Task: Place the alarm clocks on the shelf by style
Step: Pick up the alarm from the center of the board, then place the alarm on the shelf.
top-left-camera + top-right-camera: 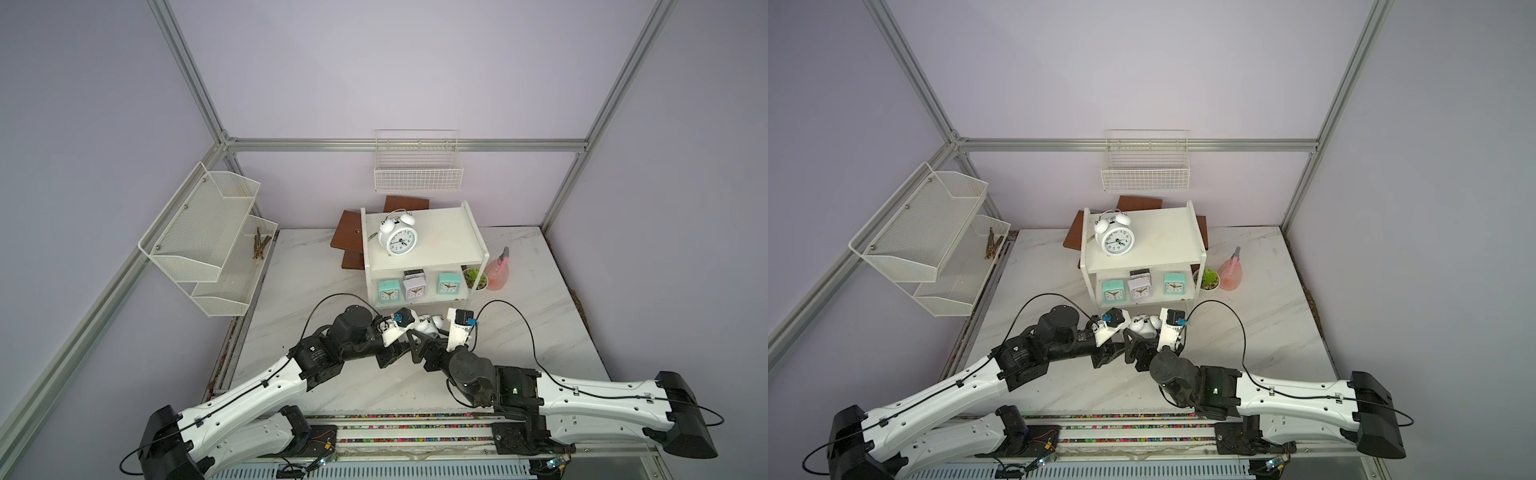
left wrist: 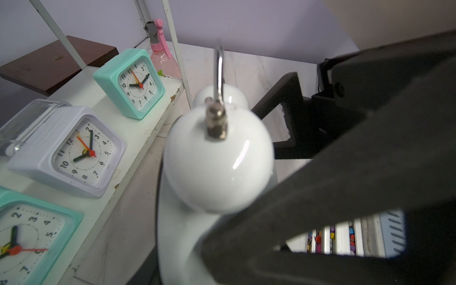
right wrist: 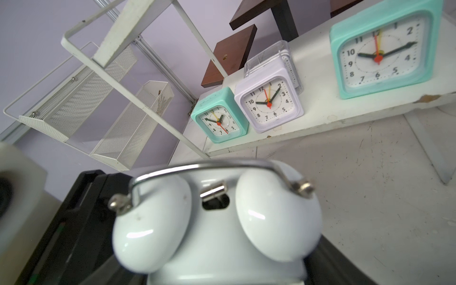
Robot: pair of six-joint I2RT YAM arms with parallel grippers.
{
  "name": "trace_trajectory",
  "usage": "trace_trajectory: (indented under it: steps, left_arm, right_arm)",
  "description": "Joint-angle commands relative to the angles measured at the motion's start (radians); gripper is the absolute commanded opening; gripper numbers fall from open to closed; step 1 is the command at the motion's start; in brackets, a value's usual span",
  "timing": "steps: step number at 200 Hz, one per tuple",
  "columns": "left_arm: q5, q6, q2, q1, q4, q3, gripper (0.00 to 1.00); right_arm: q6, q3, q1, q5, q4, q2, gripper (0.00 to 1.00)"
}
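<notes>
Rail (image 1: 415,432) strewn with coloured bits sits closest, at 6 o'clock of the table (image 1: 316,282). Both arms reach from it toward centre.

Mesh rack (image 1: 208,237) hangs on the wall at 9 o'clock.

Left gripper (image 1: 415,336): jaws narrowed, clamped on the twin-bell clock (image 1: 428,325). The left wrist view shows one dark finger (image 2: 320,192) flat against the clock's white body; the other finger is hidden.

Right gripper (image 1: 439,332) is at the clock's 3 o'clock, jaws wide and close up to it. Cannot tell if they touch or grip.

Shelf (image 1: 449,237) stands at 12 o'clock of the held clock, just beyond it.
- Top board: second twin-bell clock (image 1: 400,237) toward the left end, face up toward the camera.
- Lower board, left to right: left mint clock (image 1: 388,290), then whitish-grey clock (image 1: 414,287) just beside it with a clear case (image 1: 414,274) behind, then right mint clock (image 1: 447,284) set apart.

Brown boards (image 1: 353,237) lie at the shelf's 10 o'clock and the wire basket (image 1: 417,170) is on the wall at 12. Potted plant (image 1: 476,278) and pink spray bottle (image 1: 498,272) sit at its 3 o'clock.
</notes>
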Motion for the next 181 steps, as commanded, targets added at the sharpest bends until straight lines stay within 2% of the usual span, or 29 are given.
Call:
trace_trajectory:
  steps: [1, 37, 72, 114, 119, 137, 164, 181]
  left_arm:
    - [0.021, 0.026, -0.022, -0.013, 0.096, 0.003, 0.26]
    - [0.026, 0.037, -0.021, -0.015, 0.090, -0.001, 0.62]
    - [-0.024, 0.051, -0.045, -0.013, 0.080, -0.026, 0.81]
    - [-0.025, 0.151, -0.111, -0.010, 0.027, -0.077, 0.88]
    - [-0.022, 0.157, -0.120, -0.009, 0.020, -0.081, 0.89]
    - [0.006, 0.175, -0.140, -0.002, -0.007, -0.083, 0.89]
    - [0.055, 0.192, -0.145, 0.002, -0.043, -0.072, 0.89]
    - [0.070, 0.198, -0.140, 0.001, -0.065, -0.062, 0.90]
  right_arm:
    - [-0.009, 0.008, 0.009, -0.009, 0.015, -0.024, 0.78]
    - [-0.027, 0.034, 0.008, 0.011, -0.081, -0.054, 0.74]
    - [-0.070, 0.121, 0.006, 0.102, -0.269, -0.073, 0.70]
    - [-0.107, 0.359, 0.002, 0.186, -0.593, -0.071, 0.68]
    - [-0.115, 0.392, 0.000, 0.195, -0.624, -0.069, 0.62]
    - [-0.152, 0.508, -0.018, 0.207, -0.715, -0.054, 0.60]
    - [-0.237, 0.726, -0.077, 0.168, -0.821, 0.011, 0.58]
    - [-0.299, 0.887, -0.153, 0.110, -0.898, 0.089, 0.58]
